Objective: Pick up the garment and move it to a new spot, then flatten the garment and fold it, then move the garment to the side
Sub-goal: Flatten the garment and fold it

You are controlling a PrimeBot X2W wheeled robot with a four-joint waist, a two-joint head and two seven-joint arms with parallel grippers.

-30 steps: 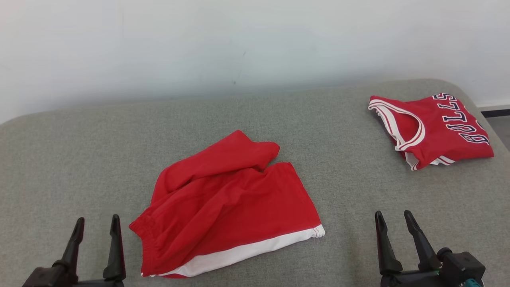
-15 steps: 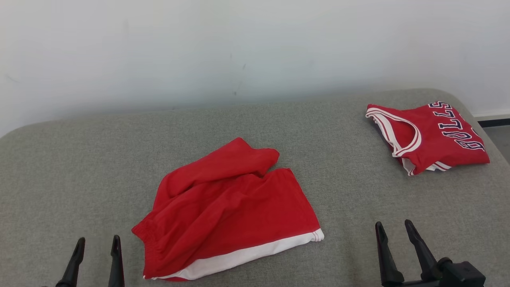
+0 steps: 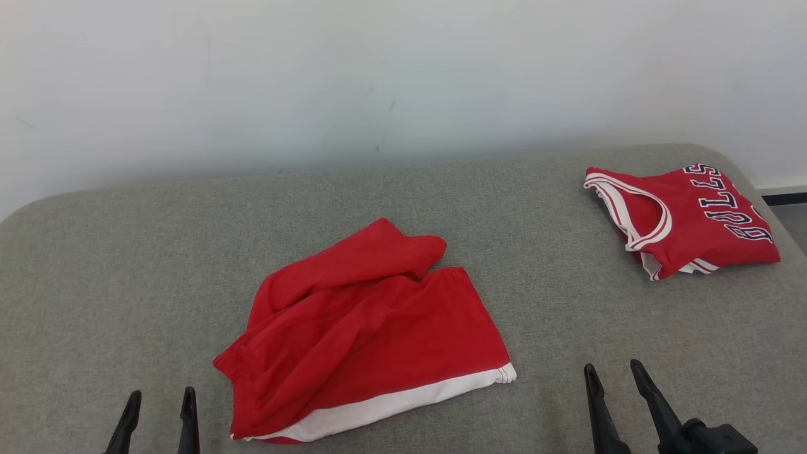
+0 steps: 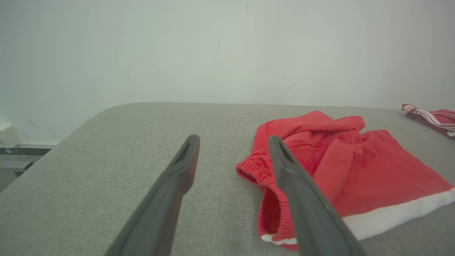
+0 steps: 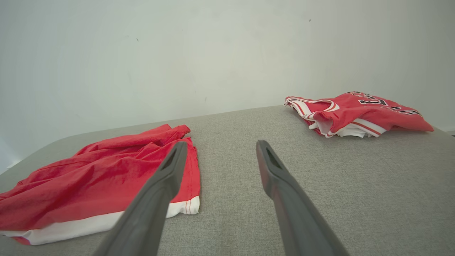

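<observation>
- Head view, left to right: the left gripper [image 3: 161, 394] waits at the near edge of the grey padded surface [image 3: 126, 252], its two dark fingers spread wide and holding nothing.
- Just to that gripper's right and slightly ahead of its fingertips lies the garment, a pair of red shorts [image 3: 372, 328], untouched. In the left wrist view, the gathered waistband lies right beside the right-hand finger.
- Judged from this layout, the task is at its opening step: the pick-up has not begun, and the flattening and fold are not yet done.
- The shorts look thin and light, and they are rumpled rather than flat. A flap of cloth is folded over on the far side, the elastic waistband faces the left gripper, and a white band runs along the near edge to a corner pointing at the right gripper.
- The right gripper [image 3: 611, 366] is poised to the right of that white corner, near it but apart, fingers likewise wide and empty.
- The next move probably calls for both grippers to reach forward and inward, left to the waistband, right to the banded corner. Each should pinch every layer without digging into the padding.
- Farther ahead and to the right of the right gripper, well apart from the shorts, lies a folded red jersey [image 3: 687, 217] with white trim and dark lettering.
</observation>
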